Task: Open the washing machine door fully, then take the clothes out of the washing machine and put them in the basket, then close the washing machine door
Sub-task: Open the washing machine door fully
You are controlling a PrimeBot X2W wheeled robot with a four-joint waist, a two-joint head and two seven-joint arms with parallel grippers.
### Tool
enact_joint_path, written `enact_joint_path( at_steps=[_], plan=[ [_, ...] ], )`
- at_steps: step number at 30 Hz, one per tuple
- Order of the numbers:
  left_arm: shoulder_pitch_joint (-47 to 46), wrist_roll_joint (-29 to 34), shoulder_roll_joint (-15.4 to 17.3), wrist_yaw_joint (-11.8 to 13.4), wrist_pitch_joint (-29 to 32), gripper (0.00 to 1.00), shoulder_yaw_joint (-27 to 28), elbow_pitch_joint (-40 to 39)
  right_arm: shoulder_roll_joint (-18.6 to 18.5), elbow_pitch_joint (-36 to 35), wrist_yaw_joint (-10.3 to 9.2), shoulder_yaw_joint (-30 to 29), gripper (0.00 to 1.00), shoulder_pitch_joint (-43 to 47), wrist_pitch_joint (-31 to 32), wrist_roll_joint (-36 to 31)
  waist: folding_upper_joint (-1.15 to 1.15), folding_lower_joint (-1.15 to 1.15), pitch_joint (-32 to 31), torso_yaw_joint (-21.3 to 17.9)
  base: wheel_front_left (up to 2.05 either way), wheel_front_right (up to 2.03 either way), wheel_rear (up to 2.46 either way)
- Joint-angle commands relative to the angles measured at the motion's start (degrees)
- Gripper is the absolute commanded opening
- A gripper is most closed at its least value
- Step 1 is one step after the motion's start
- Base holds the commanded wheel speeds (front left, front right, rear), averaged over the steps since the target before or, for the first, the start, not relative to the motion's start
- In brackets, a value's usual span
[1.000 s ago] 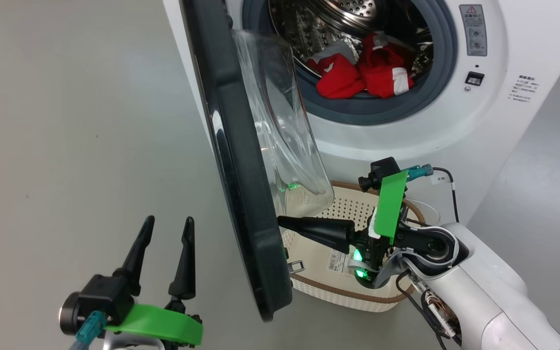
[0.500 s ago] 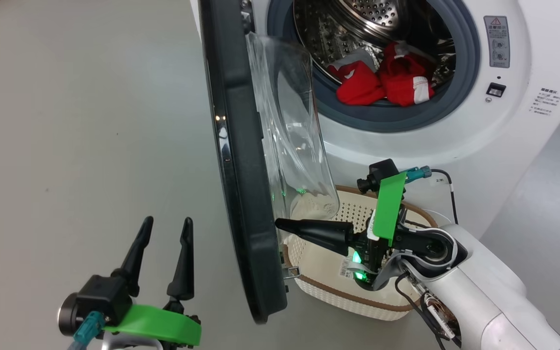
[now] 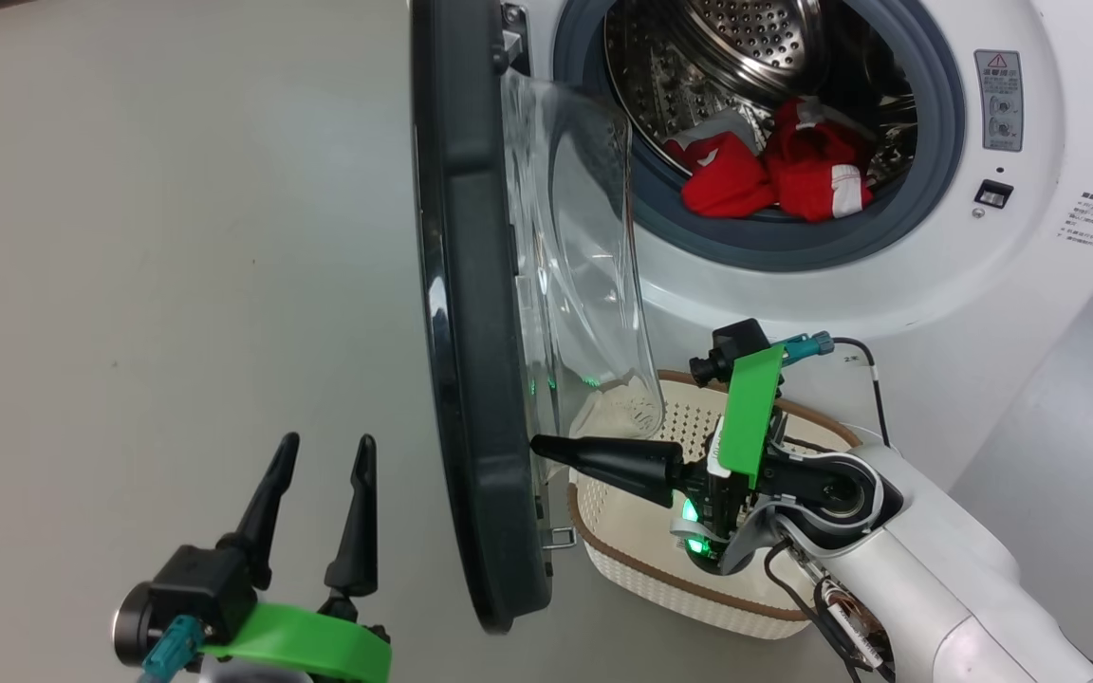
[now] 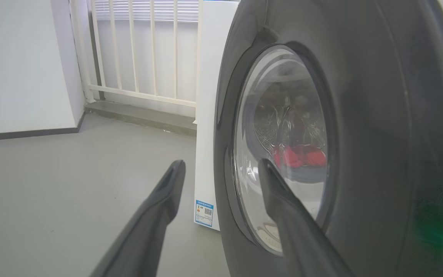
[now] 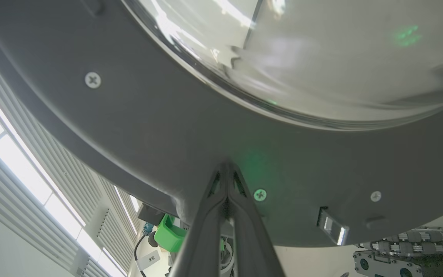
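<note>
Washing machine door point(image 3: 471, 379) apparently stands slightly wider than a second ago; the head camera has shifted too. Right gripper point(image 3: 537, 444): jaws pressed together, tip at the door's inner rim. Left gripper point(image 3: 328, 442): jaws wide, empty, outside the door. Red clothes point(image 3: 774, 175) in drum; basket point(image 3: 660, 581) on floor below.

Washing machine door point(image 3: 475, 379) half-open, walls off basket point(image 3: 660, 593) left side; drum mouth point(image 3: 755, 47) clear.

Bright, even light (blown-out windows point(image 5: 14, 165)); glare streaks the door glass point(image 3: 584, 266).
</note>
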Motion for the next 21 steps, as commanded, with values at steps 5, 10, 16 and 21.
enact_joint_path(
  at_steps=[5,10,16,21],
  plan=[
    [0.01,-0.78,1.42,0.35,-0.31,1.00,1.59,-1.30,1.38,-0.03,0.29,0.73,0.24,0.65,-4.05,-2.88,0.00,0.00,-1.29,-0.34,0.00,0.00,0.00],
    [0.21,-1.02,1.64,0.31,-0.09,1.00,1.42,-1.28,0.69,-0.33,0.29,0.21,0.93,1.61,-6.21,-5.35,0.00,0.00,-2.13,-0.65,0.00,0.00,0.00],
    [0.75,-1.60,1.88,0.75,0.51,1.00,1.60,-1.31,-0.85,-5.30,0.29,-2.52,1.00,4.49,-10.48,-8.99,0.00,0.00,-3.26,-1.20,0.00,0.00,0.00],
    [1.34,-1.95,1.97,1.58,0.80,1.00,1.95,-1.72,-4.79,-11.79,0.29,0.11,1.00,6.81,-18.70,-21.84,0.00,0.00,-3.40,-1.99,0.00,0.00,0.00]
  ],
)
